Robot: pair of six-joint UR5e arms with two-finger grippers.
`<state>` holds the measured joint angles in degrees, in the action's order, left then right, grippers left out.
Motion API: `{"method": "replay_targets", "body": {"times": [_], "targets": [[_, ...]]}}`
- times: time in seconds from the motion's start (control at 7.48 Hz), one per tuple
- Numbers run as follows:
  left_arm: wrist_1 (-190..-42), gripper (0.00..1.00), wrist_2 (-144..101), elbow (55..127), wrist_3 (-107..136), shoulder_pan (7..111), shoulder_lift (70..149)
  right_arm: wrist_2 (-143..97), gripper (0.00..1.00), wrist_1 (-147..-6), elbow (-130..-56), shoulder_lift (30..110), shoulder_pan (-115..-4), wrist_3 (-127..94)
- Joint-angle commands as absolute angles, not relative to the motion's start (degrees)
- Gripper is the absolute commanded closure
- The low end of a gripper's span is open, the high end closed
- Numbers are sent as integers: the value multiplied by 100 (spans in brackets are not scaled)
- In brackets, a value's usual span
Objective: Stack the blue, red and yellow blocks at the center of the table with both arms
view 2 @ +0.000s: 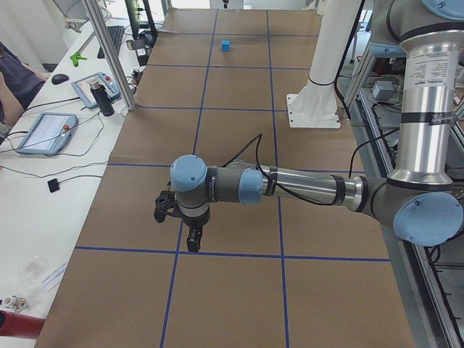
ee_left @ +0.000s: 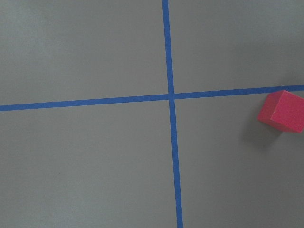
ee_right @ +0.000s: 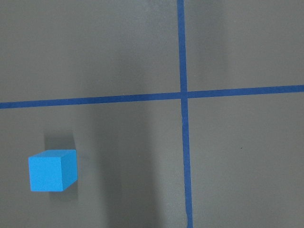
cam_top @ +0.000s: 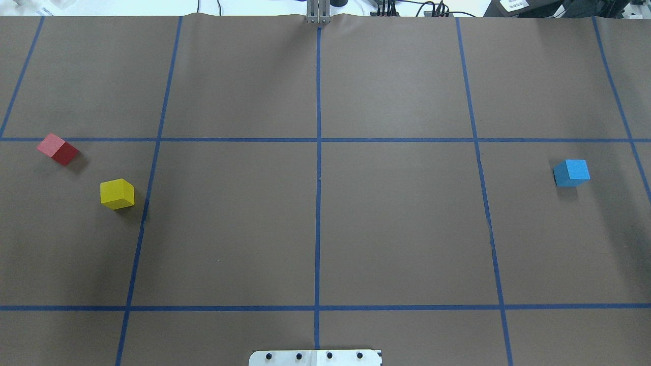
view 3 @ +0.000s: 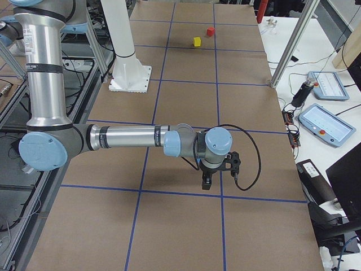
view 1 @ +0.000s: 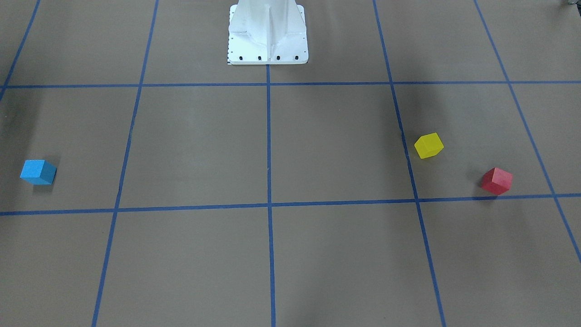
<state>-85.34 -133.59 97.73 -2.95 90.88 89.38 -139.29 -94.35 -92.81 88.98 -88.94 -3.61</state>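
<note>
Left gripper (view 2: 193, 241): hangs pointing down over the table (cam_top: 315, 229) towards its left end. It shows only in the side view, so how far it is open cannot be told. All three blocks lie on the paper, so it holds none of them.
Right gripper (view 3: 207, 180): hangs likewise over the right end, and its opening cannot be told either.
Red block (cam_top: 58, 149): close to the table's left edge, turned askew to the blue tape lines (cam_top: 318, 203). It is cut by the right margin of the left wrist view.
Yellow block (cam_top: 117, 193): near the red one but not touching it, a little further in from the left edge.
Blue block (cam_top: 571, 172): alone near the right edge, low and left in the right wrist view.
Step in hand: the very start, probably. No block is at the centre and nothing is stacked.
Next move: each arm likely needs to shift sideways over its nearest block, turn to match the faces (the red one sits askew), then descend. Blue would plausibly go to the centre first as the base.
Writing: none can be read. Labels on boxes beyond the far edge are too small.
</note>
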Motion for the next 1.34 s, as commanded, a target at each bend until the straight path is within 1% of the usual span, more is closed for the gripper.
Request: {"method": "replay_targets", "body": {"times": [0.0,0.4,0.53,0.67,0.8,0.94,1.07,1.2], "targets": [[-8543,0,-13359,9773,-299,9088,8938,-13948,0,-9448,-9281,8877,-8895,-317],[-8499,0,-13403,9878,-299,9062,8991,-13896,0,-9413,-9360,8755,-8895,-369],[-8603,0,-13369,9844,-308,8809,9043,-13808,0,-9413,-9308,8545,-8616,-395],[-8805,0,-13342,9748,-316,8546,9140,-13599,0,-9413,-9160,8360,-8074,-570],[-8850,0,-13351,9556,-151,8534,9158,-13640,0,-9004,-8915,8228,-7851,-615],[-8868,0,-13342,9545,-132,8543,9150,-13641,0,-7878,-8529,8270,-7640,-615],[-8877,0,-13350,9528,-132,8543,9141,-13597,0,-6405,-7916,8210,-7359,-667],[-8877,0,-13351,9536,-132,8543,9158,-13658,0,-5903,-7754,8218,-7339,-1895]]}}
